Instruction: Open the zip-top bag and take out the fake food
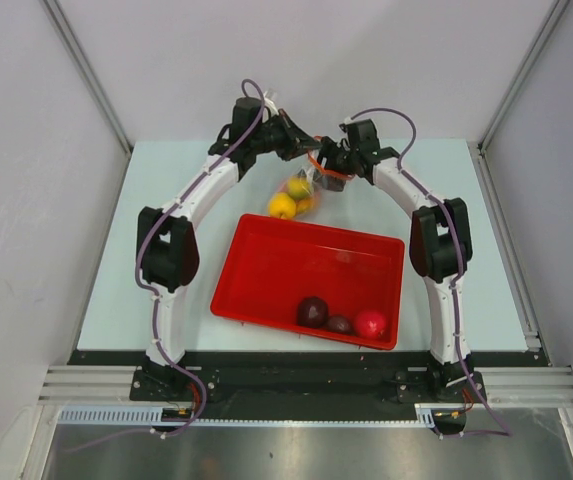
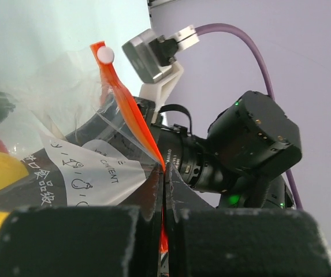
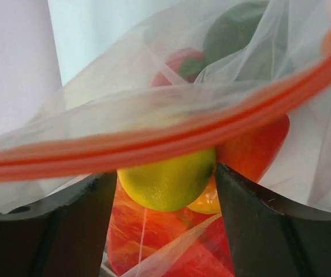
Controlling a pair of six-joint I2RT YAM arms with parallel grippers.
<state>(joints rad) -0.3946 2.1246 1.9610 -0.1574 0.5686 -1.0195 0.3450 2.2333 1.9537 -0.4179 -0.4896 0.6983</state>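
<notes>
The zip-top bag (image 1: pixel 301 190) hangs in the air between my two grippers, just beyond the red tray's far edge. It holds yellow fruit (image 1: pixel 282 206) and orange pieces. My left gripper (image 1: pixel 299 148) is shut on the bag's orange zip strip (image 2: pixel 127 107); the strip runs down into its closed jaws (image 2: pixel 164 173). My right gripper (image 1: pixel 328 166) is open; its fingers (image 3: pixel 252 231) stand wide apart below the zip strip (image 3: pixel 153 144), which crosses the view. Through the bag I see a yellow-green fruit (image 3: pixel 168 179), a red piece (image 3: pixel 252 147) and a green one (image 3: pixel 234 34).
The red tray (image 1: pixel 266 265) lies in the middle of the table and holds a dark maroon fruit (image 1: pixel 313 311), a smaller maroon one (image 1: pixel 339 324) and a red one (image 1: pixel 370 323). The right arm's wrist (image 2: pixel 252 144) is close behind the left gripper.
</notes>
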